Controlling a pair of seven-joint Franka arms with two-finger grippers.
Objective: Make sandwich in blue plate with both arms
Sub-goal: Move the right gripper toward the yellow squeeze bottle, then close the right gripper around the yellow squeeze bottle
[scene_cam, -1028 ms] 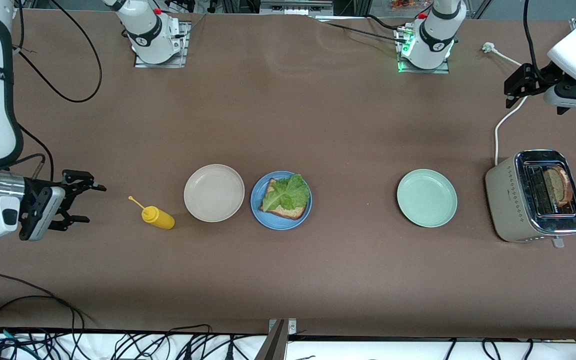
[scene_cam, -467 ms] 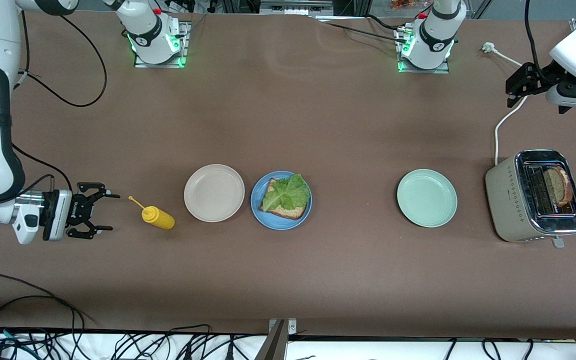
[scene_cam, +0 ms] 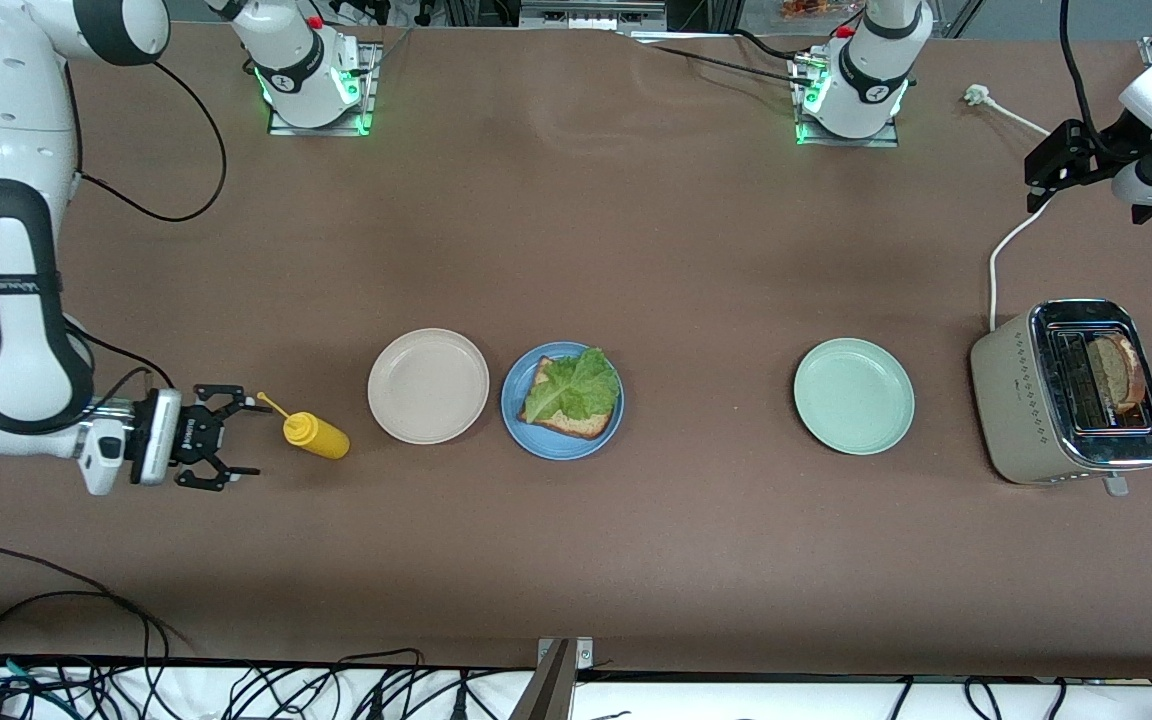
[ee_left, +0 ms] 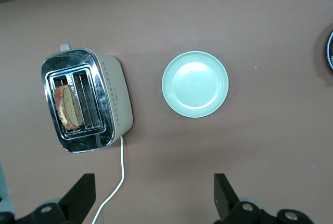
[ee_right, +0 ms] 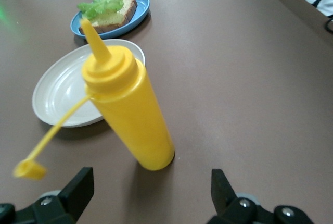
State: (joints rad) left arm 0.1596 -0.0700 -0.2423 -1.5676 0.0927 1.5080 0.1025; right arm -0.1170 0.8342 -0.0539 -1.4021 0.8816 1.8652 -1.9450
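Ruffled lettuce (scene_cam: 573,384) on crusty bread (scene_cam: 576,422) — round, seemingly matte blue plate (scene_cam: 519,425).

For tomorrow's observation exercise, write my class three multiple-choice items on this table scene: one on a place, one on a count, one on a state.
1. Where is the second bread slice?
A. in the toaster
B. on the mint plate
C. on the beige plate

2. How many plates are on the table?
A. two
B. three
C. four

3. How does the right gripper stand?
A. shut on the mustard bottle
B. open beside the bottle
C. open over the blue plate

Answers:
1 A: it stands in a toaster slot.
2 B: beige, blue, mint.
3 B: its fingers are spread, the bottle ahead.
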